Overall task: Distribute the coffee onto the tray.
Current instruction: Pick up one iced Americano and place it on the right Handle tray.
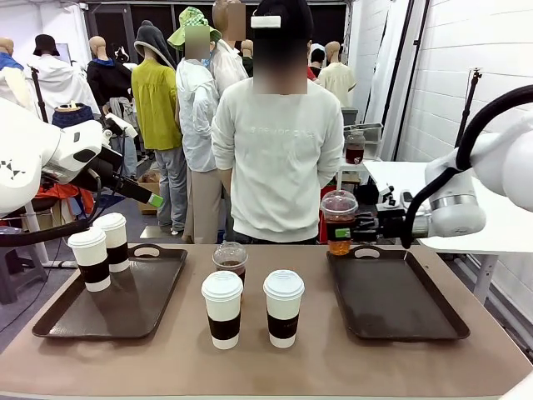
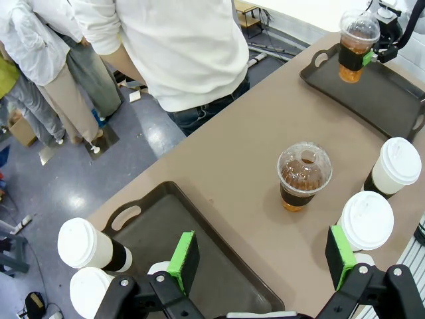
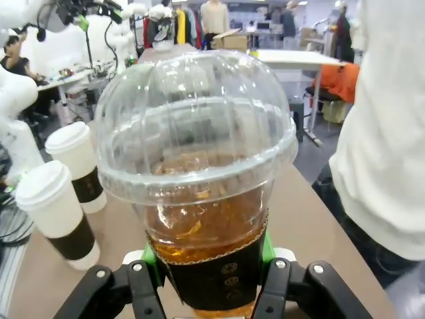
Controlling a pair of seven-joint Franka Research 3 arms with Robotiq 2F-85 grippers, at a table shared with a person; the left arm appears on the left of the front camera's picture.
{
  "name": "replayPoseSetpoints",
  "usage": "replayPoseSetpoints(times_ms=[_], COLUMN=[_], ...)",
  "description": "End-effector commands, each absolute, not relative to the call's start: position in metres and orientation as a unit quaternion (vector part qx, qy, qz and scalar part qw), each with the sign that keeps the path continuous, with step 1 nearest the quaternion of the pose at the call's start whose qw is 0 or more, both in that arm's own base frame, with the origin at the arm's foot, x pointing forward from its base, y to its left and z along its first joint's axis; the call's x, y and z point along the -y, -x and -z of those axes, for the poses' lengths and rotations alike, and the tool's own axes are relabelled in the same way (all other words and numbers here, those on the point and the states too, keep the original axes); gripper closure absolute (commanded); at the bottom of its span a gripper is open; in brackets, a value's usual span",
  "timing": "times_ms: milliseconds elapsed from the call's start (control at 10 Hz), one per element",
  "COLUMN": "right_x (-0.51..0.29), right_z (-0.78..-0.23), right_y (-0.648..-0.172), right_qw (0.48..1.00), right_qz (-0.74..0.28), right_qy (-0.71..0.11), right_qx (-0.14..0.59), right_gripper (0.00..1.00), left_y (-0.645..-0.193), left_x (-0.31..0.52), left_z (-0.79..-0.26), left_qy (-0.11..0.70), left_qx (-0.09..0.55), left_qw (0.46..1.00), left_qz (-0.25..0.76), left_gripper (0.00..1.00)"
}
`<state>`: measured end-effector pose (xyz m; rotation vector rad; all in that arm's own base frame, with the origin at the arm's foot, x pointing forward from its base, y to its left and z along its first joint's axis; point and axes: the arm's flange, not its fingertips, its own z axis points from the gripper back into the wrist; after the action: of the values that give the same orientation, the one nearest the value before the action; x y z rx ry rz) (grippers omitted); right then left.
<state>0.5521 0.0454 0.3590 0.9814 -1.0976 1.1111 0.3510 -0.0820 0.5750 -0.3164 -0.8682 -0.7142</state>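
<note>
Paper cups (image 1: 223, 308) nearest at mid-table; distribution judged roughly halfway.
Front view: two placed cups (image 1: 100, 254) on the left tray (image 1: 50, 321), three waiting on the table (image 1: 333, 367), a dome-lidded coffee (image 1: 339, 221) above the bare right tray (image 1: 391, 300). Left wrist view: left end effector (image 2: 262, 256) spread, empty. Right wrist view: right end effector (image 3: 207, 266) clamped on that coffee.

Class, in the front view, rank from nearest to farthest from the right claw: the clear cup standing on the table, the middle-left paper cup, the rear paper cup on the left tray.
From the right claw, shut on a domed cup:
1. Standing clear cup, far centre.
2. Middle-left paper cup, centre, front row.
3. Rear paper cup, on the left tray.
</note>
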Motion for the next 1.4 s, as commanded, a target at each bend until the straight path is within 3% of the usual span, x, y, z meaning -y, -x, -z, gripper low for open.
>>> replayPoseSetpoints(times_ms=[0, 600, 1100, 1300], right_x=[-0.027, 0.009, 0.010, 0.011], right_z=[-0.364, -0.329, -0.318, -0.297], right_y=[-0.547, -0.573, -0.564, -0.580], right_qw=[0.594, 0.602, 0.614, 0.597], right_qz=[-0.464, -0.437, -0.455, -0.451], right_qy=[-0.420, -0.405, -0.398, -0.407], right_qx=[0.505, 0.533, 0.507, 0.524], right_gripper=[0.40, 0.40, 0.40, 0.40], left_y=[-0.351, -0.351, -0.351, -0.351], left_x=[0.082, 0.082, 0.082, 0.082], left_z=[-0.575, -0.575, -0.575, -0.575], left_qy=[0.160, 0.160, 0.160, 0.160], left_qx=[0.409, 0.409, 0.409, 0.409], left_qw=[0.832, 0.832, 0.832, 0.832], left_qz=[0.338, 0.338, 0.338, 0.338], left_gripper=[0.00, 0.00, 0.00, 0.00])
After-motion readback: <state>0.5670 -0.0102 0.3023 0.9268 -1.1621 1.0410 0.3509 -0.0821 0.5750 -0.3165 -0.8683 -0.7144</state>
